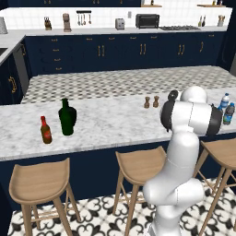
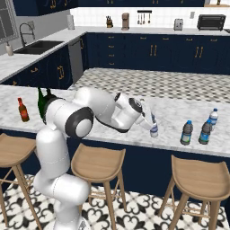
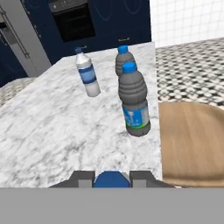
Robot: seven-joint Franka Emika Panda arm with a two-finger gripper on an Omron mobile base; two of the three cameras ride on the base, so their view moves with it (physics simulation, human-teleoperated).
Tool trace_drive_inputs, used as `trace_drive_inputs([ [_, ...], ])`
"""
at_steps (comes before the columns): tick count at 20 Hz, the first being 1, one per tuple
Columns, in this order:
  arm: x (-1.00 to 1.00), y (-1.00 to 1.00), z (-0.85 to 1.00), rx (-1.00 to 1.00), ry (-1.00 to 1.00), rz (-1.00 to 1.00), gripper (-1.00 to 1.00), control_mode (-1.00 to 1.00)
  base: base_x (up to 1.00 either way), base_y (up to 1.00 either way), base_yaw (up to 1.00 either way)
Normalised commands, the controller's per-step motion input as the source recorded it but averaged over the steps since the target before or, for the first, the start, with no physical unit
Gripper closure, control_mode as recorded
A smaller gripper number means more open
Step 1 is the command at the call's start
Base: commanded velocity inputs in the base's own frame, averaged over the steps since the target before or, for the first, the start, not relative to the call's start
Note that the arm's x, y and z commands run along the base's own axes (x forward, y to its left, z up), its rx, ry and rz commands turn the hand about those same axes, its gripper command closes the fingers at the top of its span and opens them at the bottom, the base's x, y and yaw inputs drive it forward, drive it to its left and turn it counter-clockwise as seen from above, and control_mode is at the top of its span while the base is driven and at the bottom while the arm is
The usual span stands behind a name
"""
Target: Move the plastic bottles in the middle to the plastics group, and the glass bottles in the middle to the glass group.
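Note:
My gripper [image 2: 152, 124] is shut on a small clear plastic bottle [image 2: 154, 130], held upright low over the marble counter [image 2: 112, 130]. In the hand view its blue cap [image 3: 111, 178] sits between my fingertips [image 3: 83, 177]. Ahead to the right stands the plastics group: a dark bottle [image 3: 133, 103], another behind it [image 3: 124, 61] and a clear one [image 3: 87, 74], also seen as bottles [image 2: 187, 132] near the counter's right end. The glass group, a tall green bottle, a squat dark bottle [image 1: 67, 117] behind it and a red-capped brown bottle [image 1: 45, 130], stands far left. I cannot make out the glass bottles of the middle.
Two tiny brown pepper shakers [image 1: 147, 102] stand mid-counter toward the far edge. Wooden stools [image 2: 99, 161] line the counter's near side, one [image 3: 192, 144] just beyond the counter edge beside the plastics group. My own arm hides the gripper in the left base view.

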Motion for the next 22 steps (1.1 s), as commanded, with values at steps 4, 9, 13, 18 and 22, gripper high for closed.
trace_drive_inputs([
  [4,0.09,-0.36,0.42,0.09,0.02,-0.05,1.00,-1.00,0.00,0.00,0.00],
  [9,0.17,-0.35,0.19,0.07,0.05,-0.08,1.00,-1.00,0.00,0.00,0.00],
  [13,0.37,-0.27,0.01,0.01,0.07,-0.11,1.00,-1.00,0.00,0.00,0.00],
  [18,0.14,-0.24,-0.02,0.00,0.03,-0.06,1.00,-1.00,0.00,0.00,0.00],
  [22,0.00,-0.20,-0.12,0.00,0.00,-0.03,1.00,-1.00,0.00,0.00,0.00],
])
